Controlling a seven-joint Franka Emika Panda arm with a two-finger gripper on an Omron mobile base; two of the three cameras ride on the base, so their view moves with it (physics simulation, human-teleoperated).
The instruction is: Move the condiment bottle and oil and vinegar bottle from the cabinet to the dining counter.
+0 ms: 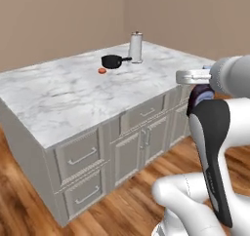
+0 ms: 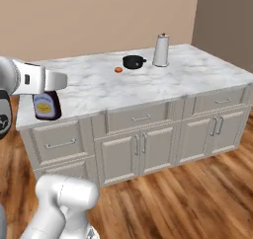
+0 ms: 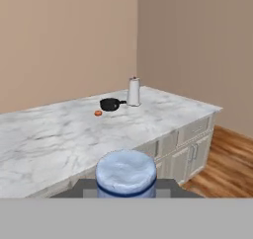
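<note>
A white robot arm stands before a large island desk with a white, grey-veined marble top and pale grey drawers and doors, on a wood floor under beige walls. The arm holds a small dark purple bottle with an orange-yellow label; it hangs upright below the white hand, in the air just off the desk's near left corner in the right base view, at about nine o'clock in that picture. In the left base view the same bottle shows as a dark rounded shape under the hand at about three o'clock, off the desk's right end. In the hand view its blue cap sits at six o'clock, large and close, between the fingers, which are clamped on the bottle's neck. Far across the desk top, toward twelve o'clock, stand a tall steel cylinder, a small black pan just to its left with its handle pointing toward the cylinder, and a small orange-red thing lying just left of the pan, apart from it.
</note>
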